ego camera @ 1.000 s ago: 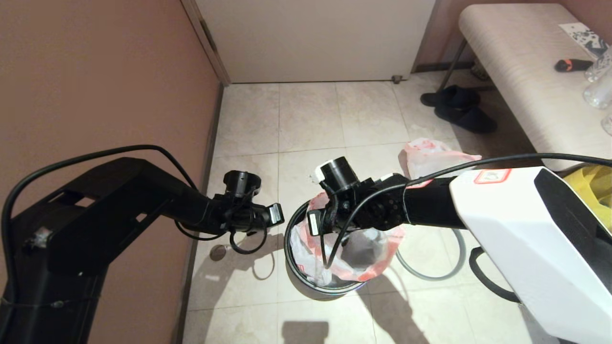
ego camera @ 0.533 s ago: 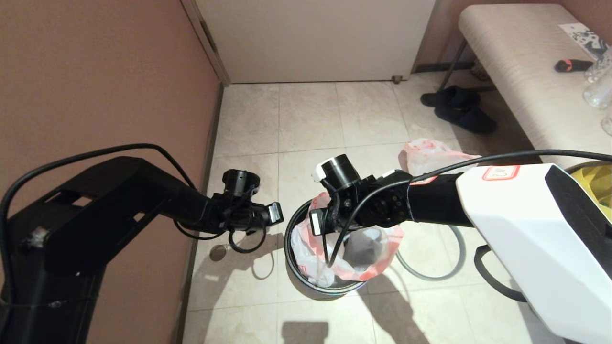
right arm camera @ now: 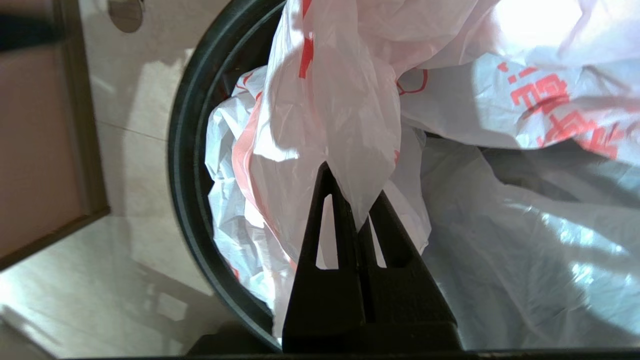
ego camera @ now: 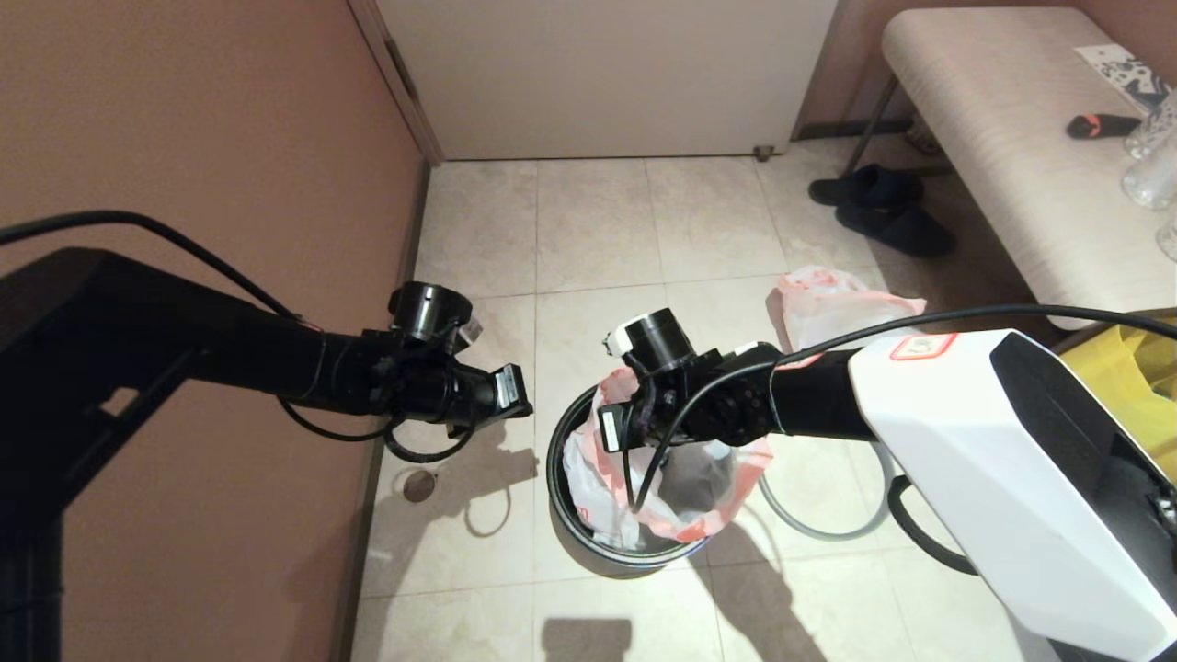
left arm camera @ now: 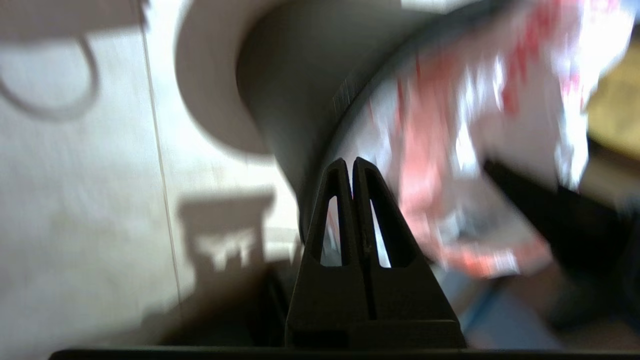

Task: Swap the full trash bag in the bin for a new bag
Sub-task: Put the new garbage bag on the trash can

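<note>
The new bag sits in the bin at the lower centre of the head view, its pink-red band crumpled across the opening and not yet folded over the black rim. It looks thin, limp and very light, so it should follow any pull at once, crease rather than resist, and slip easily from a loose pinch; a hard tug against the rim could stretch or tear it.

The right gripper is over the bin with its fingers closed on a gathered fold of the film, which drapes down over the fingertips in the right wrist view.

The left gripper hovers just beside the bin's outer wall at the left of it, fingers pressed together and holding nothing.

The best hold is probably the coloured band, where the plastic appears doubled, taken at opposite points so the mouth spreads open.

The grey hoop lies on the floor just right of the bin, partly hidden by the right arm.
</note>
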Robot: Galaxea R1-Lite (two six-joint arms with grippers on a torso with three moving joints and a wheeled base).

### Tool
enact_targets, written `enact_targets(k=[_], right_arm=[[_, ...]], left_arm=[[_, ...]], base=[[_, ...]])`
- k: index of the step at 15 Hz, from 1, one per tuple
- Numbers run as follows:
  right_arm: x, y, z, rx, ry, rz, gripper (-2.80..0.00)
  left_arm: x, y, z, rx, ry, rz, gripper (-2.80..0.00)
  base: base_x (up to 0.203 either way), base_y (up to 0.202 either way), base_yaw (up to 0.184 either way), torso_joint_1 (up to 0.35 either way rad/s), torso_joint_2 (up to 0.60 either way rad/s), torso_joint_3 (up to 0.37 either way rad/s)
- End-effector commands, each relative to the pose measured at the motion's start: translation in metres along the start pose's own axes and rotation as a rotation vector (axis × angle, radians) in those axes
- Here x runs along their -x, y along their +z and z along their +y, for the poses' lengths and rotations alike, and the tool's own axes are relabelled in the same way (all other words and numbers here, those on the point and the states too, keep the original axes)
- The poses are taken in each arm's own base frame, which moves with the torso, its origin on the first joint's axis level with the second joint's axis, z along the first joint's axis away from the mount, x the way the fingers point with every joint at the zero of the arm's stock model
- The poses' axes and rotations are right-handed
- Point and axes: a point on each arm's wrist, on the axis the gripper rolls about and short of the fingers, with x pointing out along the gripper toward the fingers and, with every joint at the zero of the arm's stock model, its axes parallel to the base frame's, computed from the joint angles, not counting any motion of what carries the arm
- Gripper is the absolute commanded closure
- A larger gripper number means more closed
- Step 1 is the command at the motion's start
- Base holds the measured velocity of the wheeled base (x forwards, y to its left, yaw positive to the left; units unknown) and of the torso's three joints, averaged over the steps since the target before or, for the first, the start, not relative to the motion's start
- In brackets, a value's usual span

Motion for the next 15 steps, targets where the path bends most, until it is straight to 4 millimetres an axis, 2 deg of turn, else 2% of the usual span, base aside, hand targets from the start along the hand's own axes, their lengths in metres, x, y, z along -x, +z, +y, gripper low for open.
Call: enact_targets(k=[1,5,8,13,15], right_arm=[[-0.005,-0.003,-0.004,0.01,-0.01,0.01,0.0],[0.001,0.005,-0.013,-0.007,-0.02,-0.008,0.0],[0.006,0.009,-0.014,-0.022,-0.018,-0.017,0.0],[0.018,0.016,-0.008,-0.055,0.019,-0.032,0.0],[0.026,0.02,-0.004,-0.088,0.055,-0.036,0.0]], left_arm=[[0.031,-0.01,-0.018,-0.003,-0.012,0.07,0.0],[0.003,-0.042,-0.024,0.025,-0.002,0.229,0.0],[-0.021,-0.05,-0.021,0.033,0.013,0.274,0.0],[-0.028,-0.051,-0.027,0.026,-0.069,0.232,0.0],[-0.036,-0.059,-0.029,0.022,-0.121,0.24,0.0]], base=[[0.0,0.0,0.0,0.0,0.0,0.0],[0.0,0.0,0.0,0.0,0.0,0.0],[0.0,0.0,0.0,0.0,0.0,0.0],[0.0,0.0,0.0,0.0,0.0,0.0],[0.0,0.0,0.0,0.0,0.0,0.0]])
